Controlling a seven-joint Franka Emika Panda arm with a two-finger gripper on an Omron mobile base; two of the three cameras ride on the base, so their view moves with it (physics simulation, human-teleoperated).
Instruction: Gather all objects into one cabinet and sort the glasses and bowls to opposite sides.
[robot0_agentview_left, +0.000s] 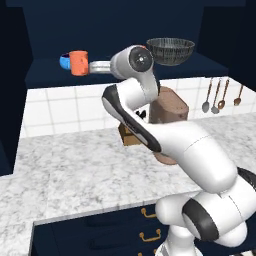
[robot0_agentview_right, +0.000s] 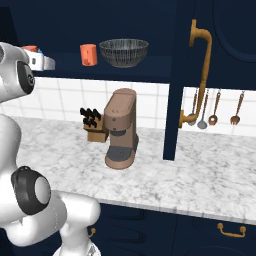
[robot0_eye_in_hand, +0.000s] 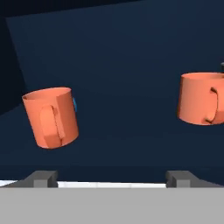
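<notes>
The arm reaches up and forward into the wall cabinet (robot0_agentview_left: 30, 45), a wide dark navy unit with a dark interior and one long shelf. In the hand view the end effector (robot0_eye_in_hand: 111, 178) stands with its jaws spread wide, one grey fingertip (robot0_eye_in_hand: 43, 178) at the lower left and the other at the lower right. Nothing lies between them; the end effector has hold of nothing.

All four task items rest on the cabinet shelf.

- Left cup (robot0_eye_in_hand: 51, 117): orange-red, cylindrical, handle facing the camera. In the hand view it appears tilted, ahead of the left fingertip and apart from it. In the left base view this cup (robot0_agentview_left: 79, 62) stands upright at the left part of the shelf, just beside the arm's wrist.
- Blue bowl (robot0_agentview_left: 65, 61): small, bright blue, directly behind and to the left of that cup. In the hand view a thin blue edge shows at the cup's right side.
- Right cup (robot0_eye_in_hand: 202, 99): orange-red, the same shape, well apart from the left cup. In the right base view it (robot0_agentview_right: 88, 54) stands just left of the grey bowl.
- Grey bowl (robot0_agentview_right: 123, 52): wide, dark, mesh-textured, at the right part of the shelf.

On the marble tabletop (robot0_agentview_right: 200, 175) below stand a brown coffee machine (robot0_agentview_right: 121, 128) and a wooden knife block (robot0_agentview_right: 94, 127) just to its left. Utensils (robot0_agentview_right: 215, 107) hang on the tiled wall at the right.
</notes>
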